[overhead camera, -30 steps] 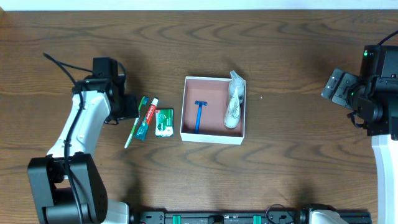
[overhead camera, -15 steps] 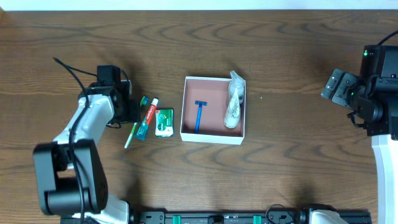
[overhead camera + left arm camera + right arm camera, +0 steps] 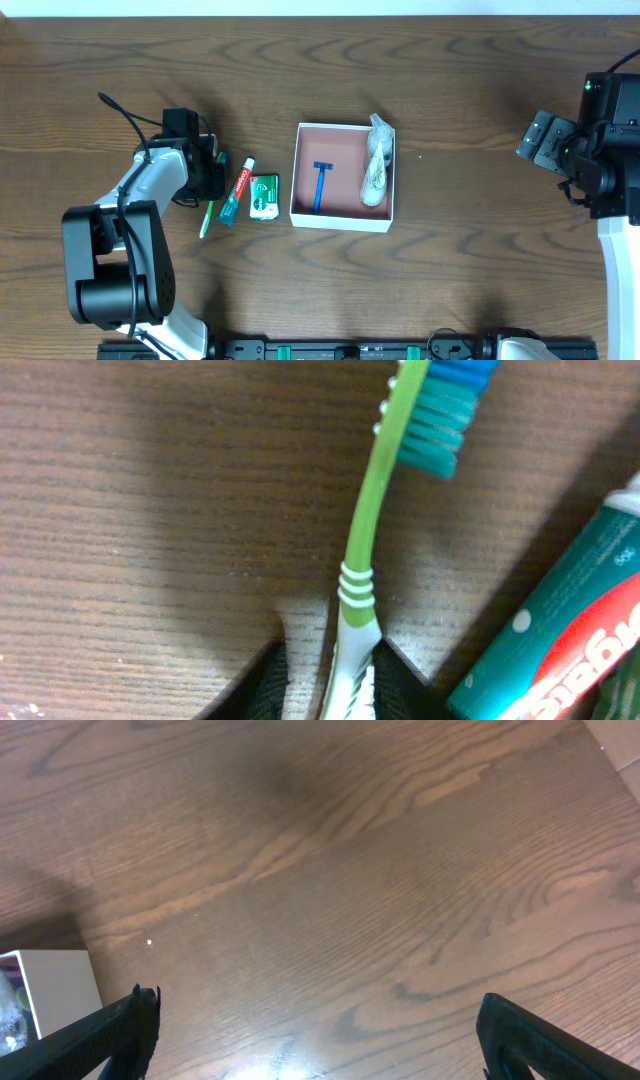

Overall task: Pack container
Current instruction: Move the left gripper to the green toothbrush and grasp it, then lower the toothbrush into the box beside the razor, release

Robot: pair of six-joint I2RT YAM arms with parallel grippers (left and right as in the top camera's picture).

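Note:
The container point(image 3: 343, 219) is a white-walled square box with a pinkish-brown floor at the table's middle. A blue razor point(image 3: 320, 185) and a clear bag of white items point(image 3: 376, 168) lie in it. A green toothbrush point(image 3: 207, 217) lies to its left, beside a toothpaste tube point(image 3: 237, 192) and a green packet point(image 3: 264, 196). My left gripper point(image 3: 214, 176) is low over the toothbrush. In the left wrist view its fingers point(image 3: 330, 672) straddle the toothbrush handle point(image 3: 362, 550), open, with a gap on the left side. My right gripper point(image 3: 320, 1020) is wide open and empty, far right.
The toothpaste tube point(image 3: 560, 630) lies close to the right of my left fingers. A corner of the container point(image 3: 48, 992) shows at the left edge of the right wrist view. The right arm point(image 3: 600, 150) stands at the table's right edge.
My left gripper has moved right and come down over the toothbrush, covering its upper part. The right arm and the items in the container have not moved.

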